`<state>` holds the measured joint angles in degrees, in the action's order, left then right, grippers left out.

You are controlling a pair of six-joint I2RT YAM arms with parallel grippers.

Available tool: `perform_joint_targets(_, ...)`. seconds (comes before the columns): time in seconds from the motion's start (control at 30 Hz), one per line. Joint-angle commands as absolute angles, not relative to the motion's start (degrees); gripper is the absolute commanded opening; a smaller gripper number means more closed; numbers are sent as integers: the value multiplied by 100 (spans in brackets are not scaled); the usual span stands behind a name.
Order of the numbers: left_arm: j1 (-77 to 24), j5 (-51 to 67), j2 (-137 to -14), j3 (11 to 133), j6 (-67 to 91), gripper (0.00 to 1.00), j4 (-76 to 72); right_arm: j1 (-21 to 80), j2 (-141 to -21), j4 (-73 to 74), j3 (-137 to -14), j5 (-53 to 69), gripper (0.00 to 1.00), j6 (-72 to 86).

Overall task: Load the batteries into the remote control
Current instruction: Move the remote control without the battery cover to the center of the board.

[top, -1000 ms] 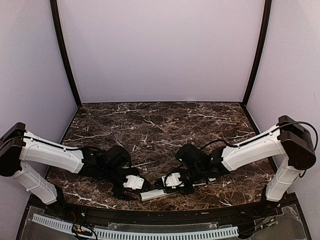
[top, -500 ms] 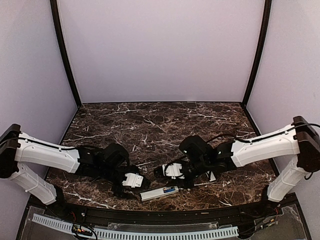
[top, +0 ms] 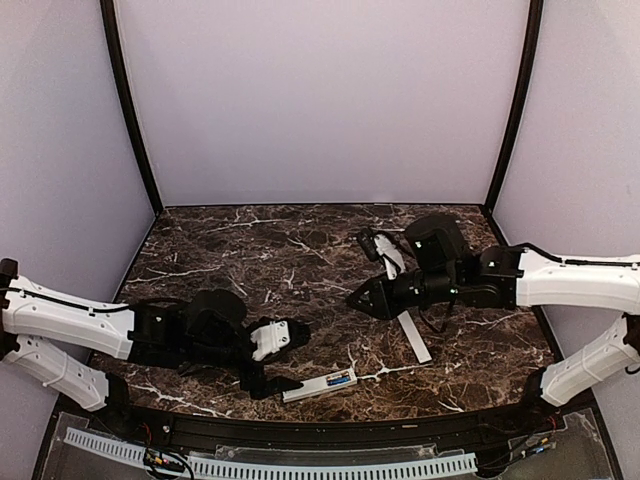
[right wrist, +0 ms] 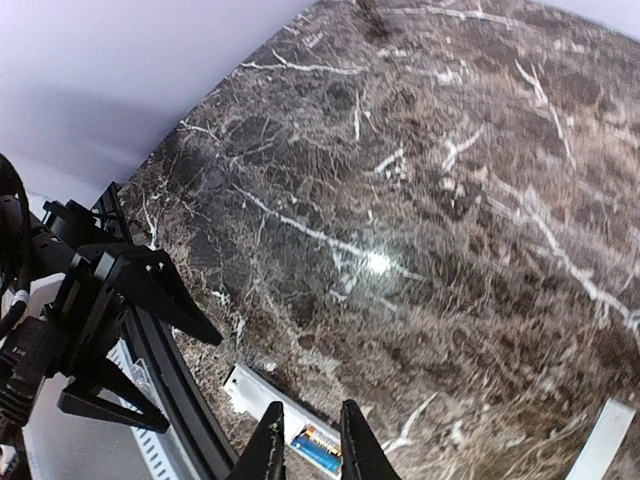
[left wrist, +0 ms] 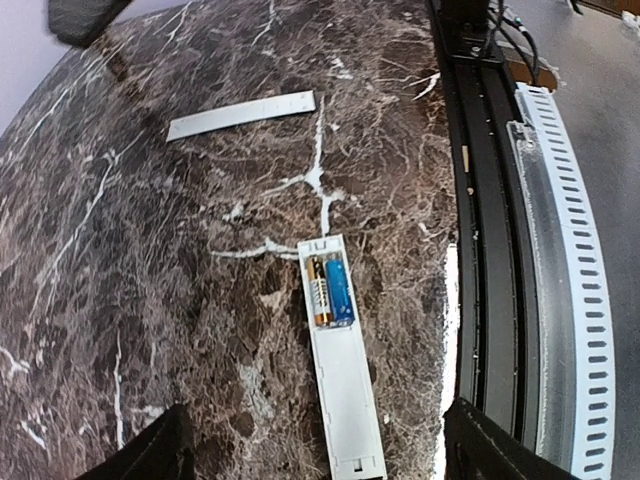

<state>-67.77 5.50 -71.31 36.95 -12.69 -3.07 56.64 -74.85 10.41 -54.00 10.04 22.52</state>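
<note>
The remote control [top: 318,385] [left wrist: 345,385] lies near the table's front edge, back side up, with its compartment uncovered. Two batteries [left wrist: 329,290] [right wrist: 318,447] lie side by side in that compartment, one blue and one gold. My left gripper [top: 283,358] [left wrist: 315,425] hovers open just left of the remote, its fingers wide on either side and not touching it. My right gripper [top: 357,300] [right wrist: 311,440] hangs raised above the table's middle, well back from the remote. Its fingers stand a narrow gap apart with nothing between them.
The flat grey-white cover strip [top: 414,338] [left wrist: 240,115] [right wrist: 606,438] lies on the marble right of centre, below the right arm. A black rail and a white slotted strip [left wrist: 560,260] run along the front edge beside the remote.
My right gripper has lifted off the remote and swung back to the right. The left gripper has risen and turned. The remote has stayed in place with the batteries showing.
</note>
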Motion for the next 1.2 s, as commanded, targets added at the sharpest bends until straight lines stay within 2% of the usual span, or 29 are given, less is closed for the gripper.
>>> perform_joint_targets(0.0, -6849, -113, -6989, 3308, -158, 89, -105, 6211, -7587, 2207, -5532, 240, 18, 4126)
perform_joint_targets(0.07, -6900, -39, -6918, 3184, -47, 97, -125, 6456, -7704, 2516, -5587, 28, 19, 4474)
perform_joint_targets(0.17, -6968, 169, -7101, 3192, -27, 99, -121, 6634, -7748, 2636, -5509, -241, 20, 4813)
perform_joint_targets(0.27, -6987, 259, -7377, 3358, -26, 98, -47, 6661, -7775, 2651, -5461, -263, 20, 4928)
perform_joint_targets(0.43, -6987, -242, -7605, 3379, -96, 93, -144, 6648, -7906, 3166, -5751, -519, 20, 4868)
perform_joint_targets(0.57, -6995, 355, -7932, 3324, -404, 91, -326, 6524, -8007, 3396, -5986, -439, 21, 4762)
perform_joint_targets(0.77, -6996, 536, -8112, 3198, -435, 91, -608, 6236, -8224, 3540, -6179, -32, 21, 4325)
perform_joint_targets(1.03, -7005, 450, -8430, 3057, -167, 71, -950, 6161, -8405, 3395, -6180, 416, 22, 4185)
perform_joint_targets(1.17, -7020, 476, -8649, 3166, -156, 66, -899, 6167, -8358, 3365, -6127, 384, 22, 4177)
